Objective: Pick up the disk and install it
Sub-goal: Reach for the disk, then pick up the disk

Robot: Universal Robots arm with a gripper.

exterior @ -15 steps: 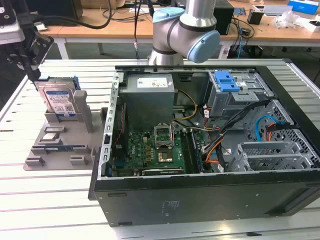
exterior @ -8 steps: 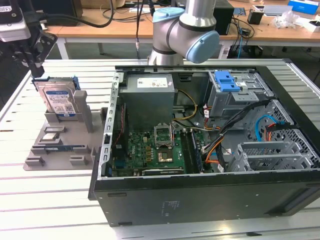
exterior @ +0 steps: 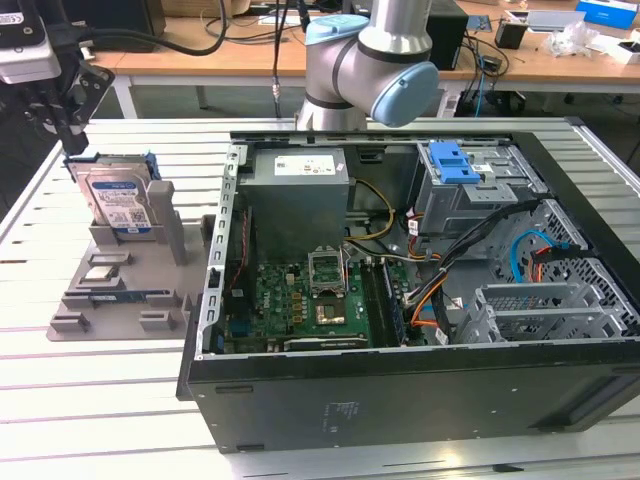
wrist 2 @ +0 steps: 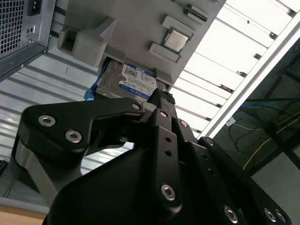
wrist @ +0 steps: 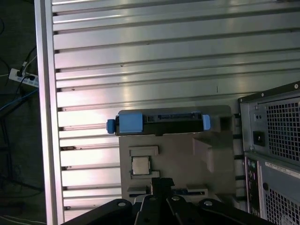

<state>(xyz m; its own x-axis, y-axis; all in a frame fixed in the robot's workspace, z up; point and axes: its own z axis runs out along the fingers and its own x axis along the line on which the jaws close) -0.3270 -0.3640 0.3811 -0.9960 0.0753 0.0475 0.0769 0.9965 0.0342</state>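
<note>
My gripper (exterior: 62, 128) hangs at the exterior view's left, over the slatted aluminium table (exterior: 100, 420). Its two jaws are together, tip against tip, with nothing between them. This is plainest in the first wrist view, where my gripper (wrist: 161, 182) narrows to a single point.

There is one disk (exterior: 115, 200). It stands on its edge in a slot at the far end of one grey holder (exterior: 150, 270), and the blue-and-white label faces the exterior camera. My fingertips are just above its upper corner. I cannot tell whether they touch it.

In the first wrist view I look down on the disk (wrist: 157, 123) edge-on and count two blue ends of its carrier frame, one at each side. In the second wrist view the disk (wrist 2: 136, 82) shows its label past my gripper (wrist 2: 161, 96).

The holder (wrist: 187, 159) also carries one processor chip (wrist: 139, 165), lying flat and well apart from the disk. Both wrist views show it.

Beside the holder, toward the exterior view's right, lies one open computer case (exterior: 400, 390). Inside it I count:
- one grey power supply box (exterior: 298, 190)
- one green motherboard (exterior: 290, 300)
- one bare blue bracket (exterior: 452, 160) on top of the drive cage
</note>
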